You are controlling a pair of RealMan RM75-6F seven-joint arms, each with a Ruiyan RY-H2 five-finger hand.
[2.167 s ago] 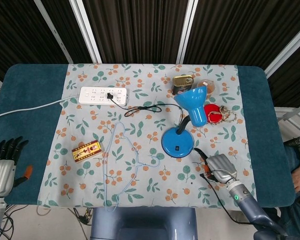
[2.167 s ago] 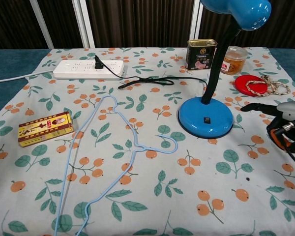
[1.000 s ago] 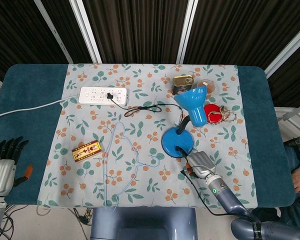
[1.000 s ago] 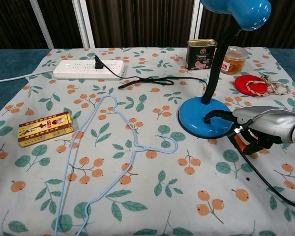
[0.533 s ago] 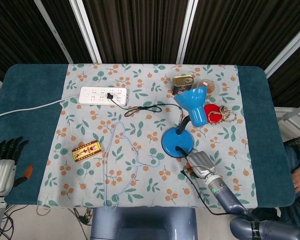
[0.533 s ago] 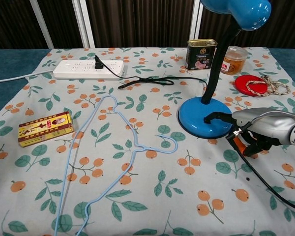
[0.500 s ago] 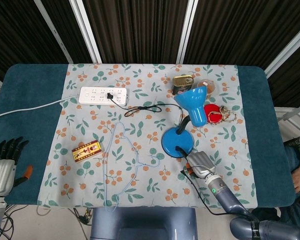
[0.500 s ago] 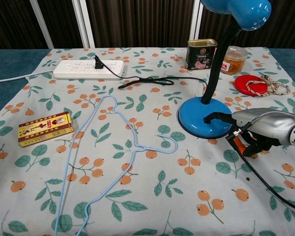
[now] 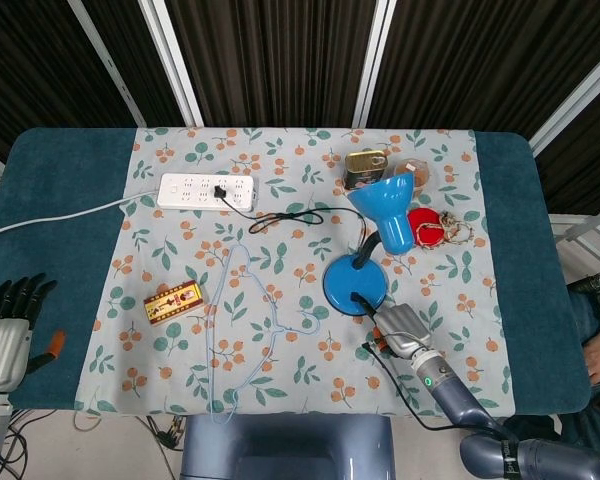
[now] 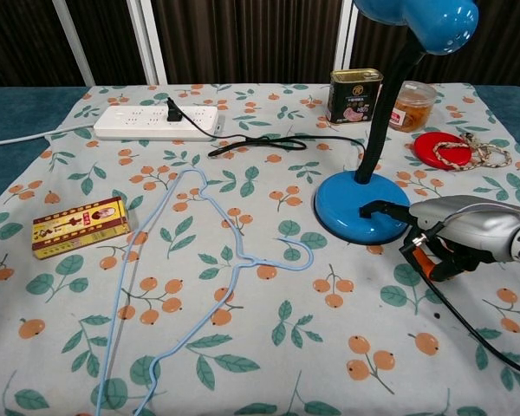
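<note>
1. The left hand (image 9: pixel 5 330) lies at the table's near left edge, fingers straight and spread, holding nothing — well apart from everything on the cloth (image 9: pixel 180 380).
2. The box (image 9: pixel 173 302) is the thing nearest those fingers, off to their right; the hanger (image 9: pixel 242 330) lies beyond it.
3. The strip (image 9: pixel 207 190) sits far ahead of both hands, a cord (image 10: pixel 269 144) running from it toward the lamp (image 10: pixel 364 204).
4. The right hand (image 10: pixel 468 230) rests just right of the lamp's base, fingers curled in, one fingertip (image 10: pixel 373 208) stretched onto the base at its switch — seemingly touching it, though the contact is hard to confirm. It grips nothing.
5. Beyond those fingers stand the can (image 10: pixel 354 95), the jar (image 10: pixel 412 106) and the red lid (image 10: pixel 440 149).
</note>
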